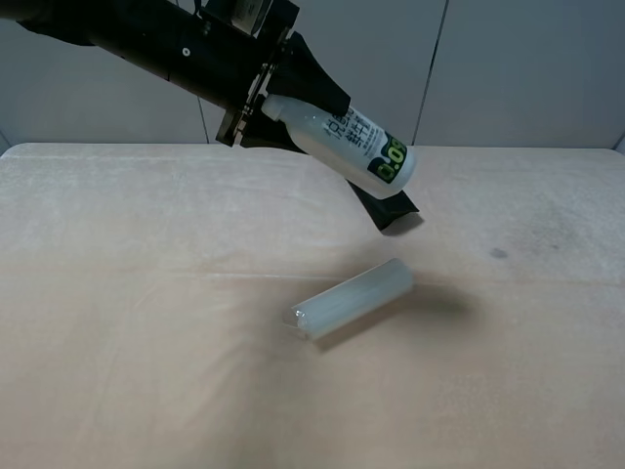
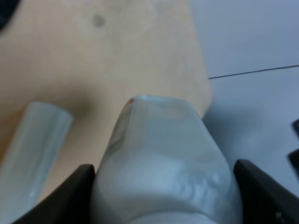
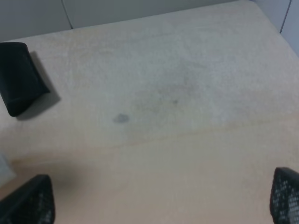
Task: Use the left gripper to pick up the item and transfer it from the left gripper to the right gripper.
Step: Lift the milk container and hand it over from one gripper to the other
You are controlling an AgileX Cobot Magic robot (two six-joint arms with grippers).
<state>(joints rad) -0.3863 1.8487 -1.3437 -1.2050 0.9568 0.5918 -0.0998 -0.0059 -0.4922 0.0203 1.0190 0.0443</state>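
Setting: robot test bench in a lab-type room.

Evidence:
- A wide flat counter (image 1: 117,342) is covered edge to edge in plain beige cloth, with a faint grey stain (image 3: 120,118).
- Behind it stand smooth pale grey wall panels (image 1: 518,68), joined at a thin dark vertical seam (image 1: 433,68).
- A bulky black robot arm (image 1: 156,44) with an exposed metal bracket and screws reaches in over the counter from the upper left of the high view.
- The objects are few and unrelated, like test props: a small white plastic bottle (image 1: 342,137) with dark print, a translucent pale cylinder (image 1: 352,298) and a black flat case (image 3: 21,77).
- Lighting is even and shadows are soft.
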